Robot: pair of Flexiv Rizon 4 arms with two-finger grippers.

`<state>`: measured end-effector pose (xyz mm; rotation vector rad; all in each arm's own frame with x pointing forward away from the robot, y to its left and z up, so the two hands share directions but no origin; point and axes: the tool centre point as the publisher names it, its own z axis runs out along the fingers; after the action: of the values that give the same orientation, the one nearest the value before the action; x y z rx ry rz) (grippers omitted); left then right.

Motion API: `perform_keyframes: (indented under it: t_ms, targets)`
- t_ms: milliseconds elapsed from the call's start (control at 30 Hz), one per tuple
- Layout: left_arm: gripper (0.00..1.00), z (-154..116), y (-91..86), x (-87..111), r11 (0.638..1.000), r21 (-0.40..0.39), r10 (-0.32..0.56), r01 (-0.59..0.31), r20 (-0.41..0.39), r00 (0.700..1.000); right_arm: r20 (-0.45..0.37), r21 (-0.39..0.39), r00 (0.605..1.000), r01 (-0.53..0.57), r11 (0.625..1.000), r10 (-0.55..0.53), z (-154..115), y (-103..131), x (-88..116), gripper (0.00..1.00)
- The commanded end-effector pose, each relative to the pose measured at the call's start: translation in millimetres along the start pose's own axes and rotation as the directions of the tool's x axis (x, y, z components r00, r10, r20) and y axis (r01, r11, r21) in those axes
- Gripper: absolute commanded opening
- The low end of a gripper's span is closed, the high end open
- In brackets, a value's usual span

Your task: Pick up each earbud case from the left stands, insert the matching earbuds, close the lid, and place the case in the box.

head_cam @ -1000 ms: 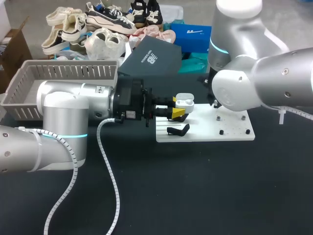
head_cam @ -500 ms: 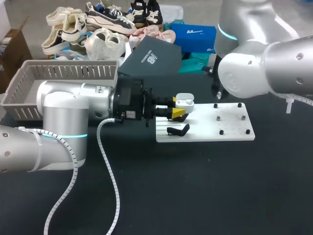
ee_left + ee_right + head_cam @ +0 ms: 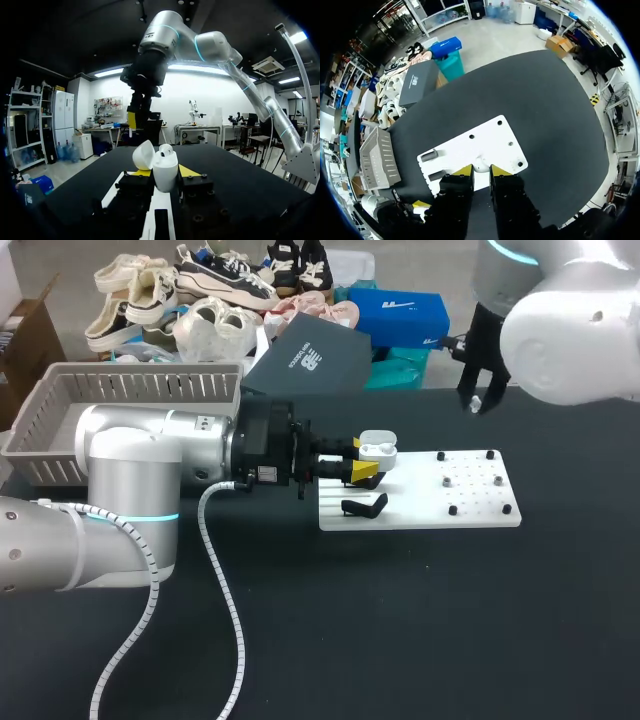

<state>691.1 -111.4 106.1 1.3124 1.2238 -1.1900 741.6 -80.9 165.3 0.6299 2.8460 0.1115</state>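
Left wrist view: white earbud case (image 3: 165,172), lid open, in left jaws; earbud (image 3: 481,164) in right jaws.

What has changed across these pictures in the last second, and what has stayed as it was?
The right claw rose from the white board and swung away towards the table's far right, seemingly carrying a small white earbud between its fingers. The left claw stayed still, shut on the open earbud case over the board's left end.
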Motion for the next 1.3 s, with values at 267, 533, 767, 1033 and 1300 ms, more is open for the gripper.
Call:
perform_keyframes:
  t_ms: [267,533,767,1033,1300]
  targets:
    - [0.0,0,0.2,-0.1,1.0,0.0,0.001,-0.001,0.0,1.0,-0.091,-0.029,0.964,0.248,0.968,-0.25,-87,7,64,0.0]
    - [0.0,0,0.2,-0.1,1.0,0.0,0.001,-0.001,0.0,1.0,-0.137,0.039,0.876,0.471,0.881,-0.463,-83,40,100,0.0]
    - [0.0,0,0.2,-0.1,1.0,0.0,0.001,-0.001,0.0,1.0,-0.112,-0.006,0.866,0.49,0.872,-0.487,-83,55,113,0.0]
    - [0.0,0,0.2,-0.1,1.0,0.0,0.001,-0.001,0.0,1.0,-0.112,-0.006,0.866,0.49,0.872,-0.487,-83,55,113,0.0]
    - [0.0,0,0.2,-0.1,1.0,0.0,0.001,-0.001,0.0,1.0,-0.112,-0.006,0.866,0.49,0.872,-0.487,-83,55,113,0.0]
